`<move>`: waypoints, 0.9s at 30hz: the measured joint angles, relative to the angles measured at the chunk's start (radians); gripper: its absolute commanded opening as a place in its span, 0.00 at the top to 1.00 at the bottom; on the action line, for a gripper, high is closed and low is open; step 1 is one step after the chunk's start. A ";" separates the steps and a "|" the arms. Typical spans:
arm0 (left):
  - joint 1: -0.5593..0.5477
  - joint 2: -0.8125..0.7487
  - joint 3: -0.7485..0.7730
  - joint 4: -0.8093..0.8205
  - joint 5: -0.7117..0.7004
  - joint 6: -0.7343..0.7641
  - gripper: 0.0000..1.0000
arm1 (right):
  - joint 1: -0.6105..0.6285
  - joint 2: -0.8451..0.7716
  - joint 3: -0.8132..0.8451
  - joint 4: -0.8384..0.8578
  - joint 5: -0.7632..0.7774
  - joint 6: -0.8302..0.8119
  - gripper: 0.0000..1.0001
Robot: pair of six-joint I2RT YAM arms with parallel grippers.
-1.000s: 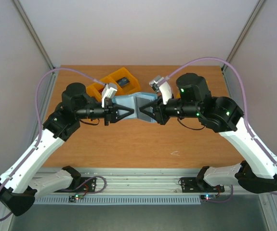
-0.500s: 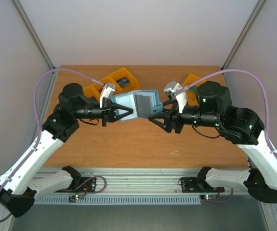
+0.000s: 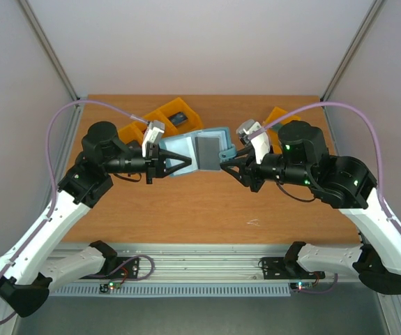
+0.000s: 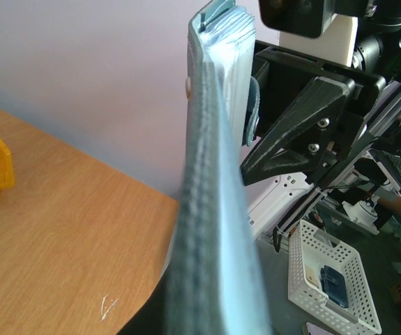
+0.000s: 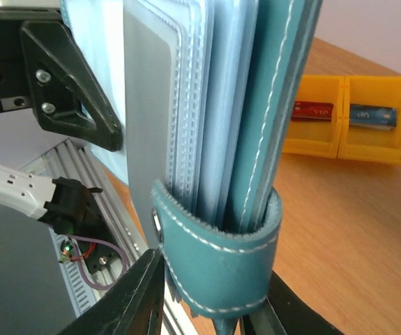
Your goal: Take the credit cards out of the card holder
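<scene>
**Blue-teal card holder held up between two pincers**

At the back left of the wooden worktop (image 3: 186, 209), a two-compartment orange plastic bin (image 3: 164, 117) is seen. In the right wrist view, a thin red plastic card (image 5: 314, 110) lies in one of its compartments and a thin blue plastic card (image 5: 372, 116) in the next.

Just in front of this bin, the left pincer (image 3: 174, 162) is closed on the left edge of the flat blue-teal bifold card holder (image 3: 185, 148). The holder is held up, opened, between the two arms. A dark grey rectangular card (image 3: 206, 151) is seen tucked in its lighter blue inner pockets.

The holder's teal strap (image 5: 217, 258), with a small round snap stud (image 5: 157, 222), lies between the fingers of the right pincer (image 3: 227, 162) at the holder's right edge. Whether that pincer is clamped on the strap cannot be told.

Behind the right arm, a second orange plastic bin (image 3: 278, 115) stands at the back right.
</scene>
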State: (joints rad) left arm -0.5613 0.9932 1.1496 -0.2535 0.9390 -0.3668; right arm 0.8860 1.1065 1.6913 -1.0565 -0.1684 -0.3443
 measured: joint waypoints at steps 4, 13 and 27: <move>0.000 -0.001 -0.003 0.001 0.000 0.000 1.00 | 0.000 0.008 -0.012 0.001 0.009 0.003 0.68; 0.008 -0.011 -0.022 0.006 0.000 0.000 1.00 | -0.006 0.068 -0.011 0.019 0.015 0.009 0.55; 0.005 -0.032 -0.053 0.046 0.023 -0.005 1.00 | -0.049 -0.049 -0.087 0.069 -0.004 -0.036 0.45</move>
State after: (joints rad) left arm -0.5560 0.9615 1.0962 -0.2077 0.9615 -0.3714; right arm 0.8368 1.0573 1.6047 -0.9874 -0.1722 -0.3801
